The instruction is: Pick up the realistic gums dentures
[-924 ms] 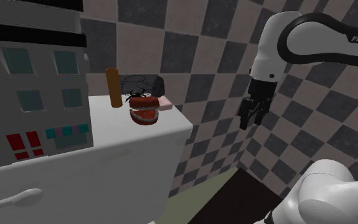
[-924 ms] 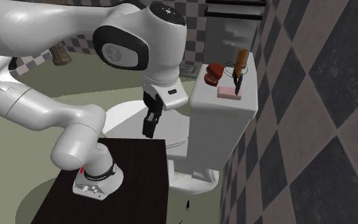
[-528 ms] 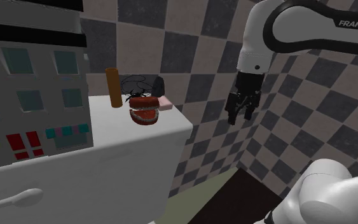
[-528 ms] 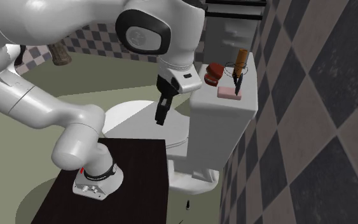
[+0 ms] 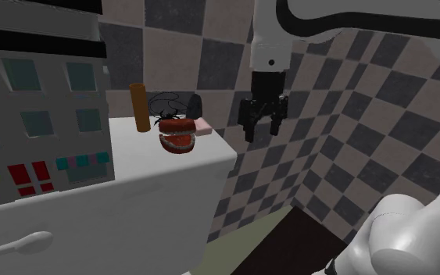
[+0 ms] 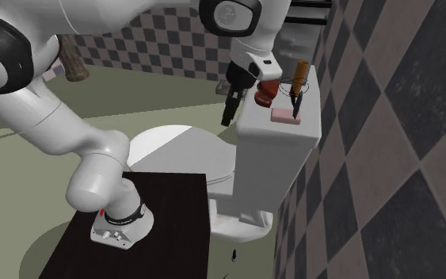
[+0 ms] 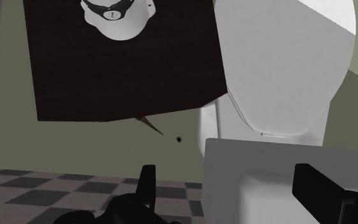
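Dentures [image 5: 177,142] on cistern lid [image 5: 211,149], fingers [image 5: 249,130] apart — nearby

A: Arm pose?
B: White arm [image 6: 51,131] goes up from its base [image 6: 118,226], bends at a dark joint near the second exterior view's upper left, then runs across the top toward that view's right. In the shoulder view the forearm [image 5: 343,17] enters from the upper right.
A: Wrist?
B: Wrist [image 5: 270,47] tilted, pointing down and toward the second exterior view's left.
A: Gripper?
B: Black gripper [image 5: 262,131] hangs in the air, fingers [image 7: 147,184] spread well apart, holding nothing, touching nothing.
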Motion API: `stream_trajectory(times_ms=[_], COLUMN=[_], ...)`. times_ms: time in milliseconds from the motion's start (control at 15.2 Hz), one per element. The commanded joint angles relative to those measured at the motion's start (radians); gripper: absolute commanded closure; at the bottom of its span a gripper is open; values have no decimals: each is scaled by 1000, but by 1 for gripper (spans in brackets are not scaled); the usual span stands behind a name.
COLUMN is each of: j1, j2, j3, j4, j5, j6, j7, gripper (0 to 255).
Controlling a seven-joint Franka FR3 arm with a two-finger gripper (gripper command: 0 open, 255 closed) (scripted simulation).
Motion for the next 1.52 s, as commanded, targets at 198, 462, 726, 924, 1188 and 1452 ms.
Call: stream_trajectory(times_ms=[198,462,726,924,1188,1452], j1=[27,59,113,162,152,145], j2=[190,368,576,713,682,661], j3=[74,128,174,190,186,185], j4=[224,441,713,908,807,729], j5=[0,-22,-64,-96,-89,-86], j6=[-63,-129,-225,-301,-232,-174], j7=[112,207,308,363,350,339], gripper=[0,0,0,0,0,0])
